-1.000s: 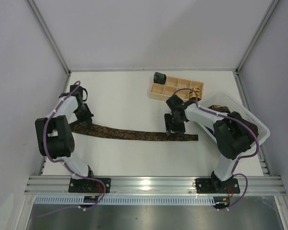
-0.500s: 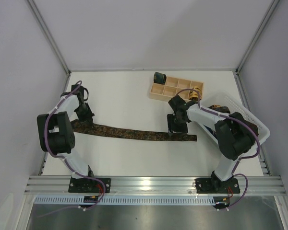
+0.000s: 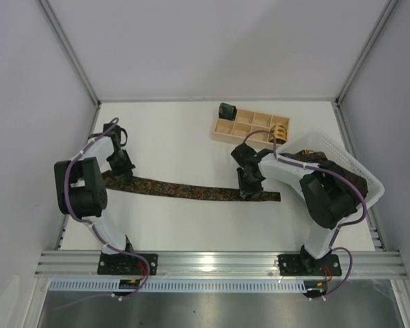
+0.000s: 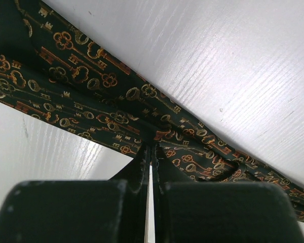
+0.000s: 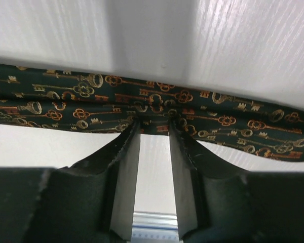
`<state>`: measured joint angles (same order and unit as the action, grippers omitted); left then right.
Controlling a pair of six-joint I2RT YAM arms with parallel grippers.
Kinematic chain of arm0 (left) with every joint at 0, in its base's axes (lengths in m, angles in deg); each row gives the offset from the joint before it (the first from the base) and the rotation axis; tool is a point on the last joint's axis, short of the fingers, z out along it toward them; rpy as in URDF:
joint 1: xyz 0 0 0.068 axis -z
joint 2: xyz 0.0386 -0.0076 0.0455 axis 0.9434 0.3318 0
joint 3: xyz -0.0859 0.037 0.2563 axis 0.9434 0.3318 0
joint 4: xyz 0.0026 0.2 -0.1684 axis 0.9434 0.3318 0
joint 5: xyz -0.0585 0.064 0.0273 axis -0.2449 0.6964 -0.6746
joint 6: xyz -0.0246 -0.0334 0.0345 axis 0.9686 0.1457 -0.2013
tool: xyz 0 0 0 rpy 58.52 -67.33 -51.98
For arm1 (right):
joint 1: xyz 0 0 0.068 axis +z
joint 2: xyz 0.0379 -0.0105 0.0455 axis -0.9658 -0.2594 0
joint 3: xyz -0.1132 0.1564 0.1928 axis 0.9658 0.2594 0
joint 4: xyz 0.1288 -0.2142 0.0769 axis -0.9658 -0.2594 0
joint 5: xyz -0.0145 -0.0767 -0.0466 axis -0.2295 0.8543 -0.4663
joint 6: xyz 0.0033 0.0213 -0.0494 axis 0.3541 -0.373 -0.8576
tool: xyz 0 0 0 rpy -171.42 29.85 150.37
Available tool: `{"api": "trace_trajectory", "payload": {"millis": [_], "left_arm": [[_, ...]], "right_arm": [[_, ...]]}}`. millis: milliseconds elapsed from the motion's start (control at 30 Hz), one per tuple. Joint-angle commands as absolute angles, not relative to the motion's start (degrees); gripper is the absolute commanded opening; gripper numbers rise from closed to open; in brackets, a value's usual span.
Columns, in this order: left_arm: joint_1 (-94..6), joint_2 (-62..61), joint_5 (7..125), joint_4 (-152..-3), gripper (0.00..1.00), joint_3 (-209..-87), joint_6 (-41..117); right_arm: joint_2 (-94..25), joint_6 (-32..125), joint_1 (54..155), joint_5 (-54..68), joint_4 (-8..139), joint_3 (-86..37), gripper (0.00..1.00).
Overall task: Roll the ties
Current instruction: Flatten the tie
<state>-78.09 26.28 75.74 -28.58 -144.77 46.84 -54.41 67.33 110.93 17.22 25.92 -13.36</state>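
One tie [image 3: 184, 189], dark with a gold key pattern, lies flat across the table from left to right. My left gripper [image 3: 124, 173] stands on its wide left end. In the left wrist view the jaws are pressed nearly together, and my left gripper [image 4: 151, 148] pinches the tie's [image 4: 91, 91] near edge. My right gripper [image 3: 249, 190] is near the narrow right end. In the right wrist view my right gripper [image 5: 153, 124] is open a little, with its tips touching the tie's [image 5: 66, 98] near edge. A dark green coil [image 3: 227, 109] and a tan-gold coil [image 3: 281, 130] sit at the tray.
The pale wooden compartment tray [image 3: 242, 128] stands at the back centre-right. A white mesh basket [image 3: 369, 181] at the right holds more dark ties [image 3: 321, 158], partly hidden by my right arm. The aluminium rail runs along the near edge.
My right gripper has turned and shifted a little toward me over the tie's right end. My left gripper has stayed in place. The tie has barely moved.
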Motion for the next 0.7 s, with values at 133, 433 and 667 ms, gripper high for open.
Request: {"api": "trace_trajectory", "payload": {"millis": [133,433,667], "left_arm": [[-77.65,25.84,77.08,-29.02,0.01,-144.95,44.89],[-77.83,24.08,77.87,-28.05,0.01,-145.83,44.1],[-78.01,22.59,76.64,-26.47,0.01,-147.58,44.1]], "right_arm": [[-57.95,69.4,111.26,22.19,28.92,-12.92,0.21],[-53.03,69.32,111.62,22.98,23.04,-17.13,0.0],[-52.15,68.52,110.21,19.82,19.17,-21.0,0.0]]}}
